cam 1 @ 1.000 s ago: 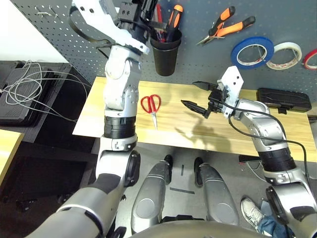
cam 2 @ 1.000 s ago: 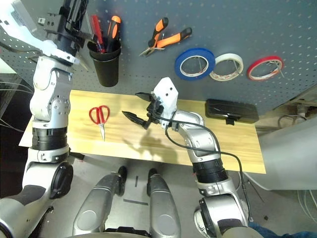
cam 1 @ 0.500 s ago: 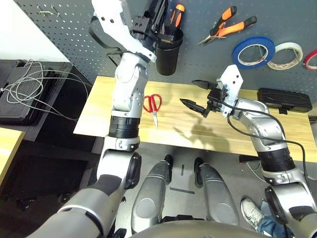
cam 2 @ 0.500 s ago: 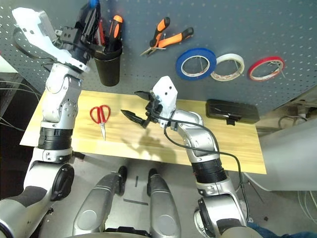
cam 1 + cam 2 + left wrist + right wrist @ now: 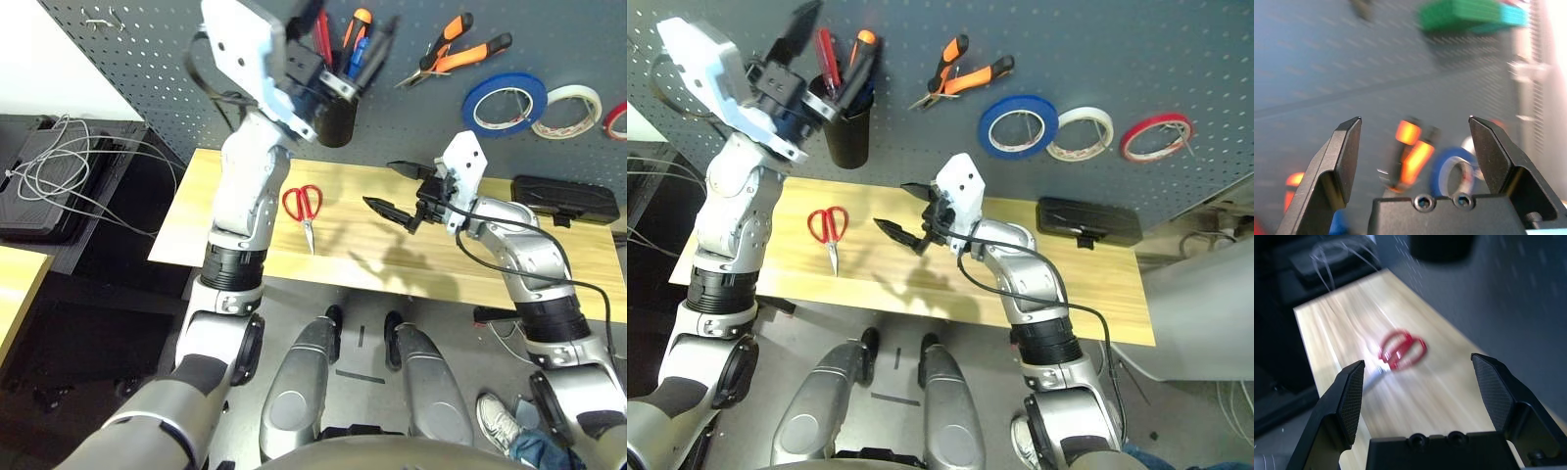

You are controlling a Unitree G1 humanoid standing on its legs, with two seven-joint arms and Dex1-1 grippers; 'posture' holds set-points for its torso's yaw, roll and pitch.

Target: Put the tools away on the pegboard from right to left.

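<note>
We saw red-handled scissors [image 5: 303, 208] flat on table [image 5: 549, 269], blades toward us, nearer right gripper; right gripper [image 5: 400, 192] also released, empty.

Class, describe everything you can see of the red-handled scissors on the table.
The red-handled scissors have two glossy red loop handles, plastic by the look, and short silvery metal blades, shut together. They lie flat on the light wooden table, handles toward the pegboard, blade tips toward the table's near edge. They rest on the table's left part, below the black cup. Neither hand touches them; only the tabletop does.
</note>
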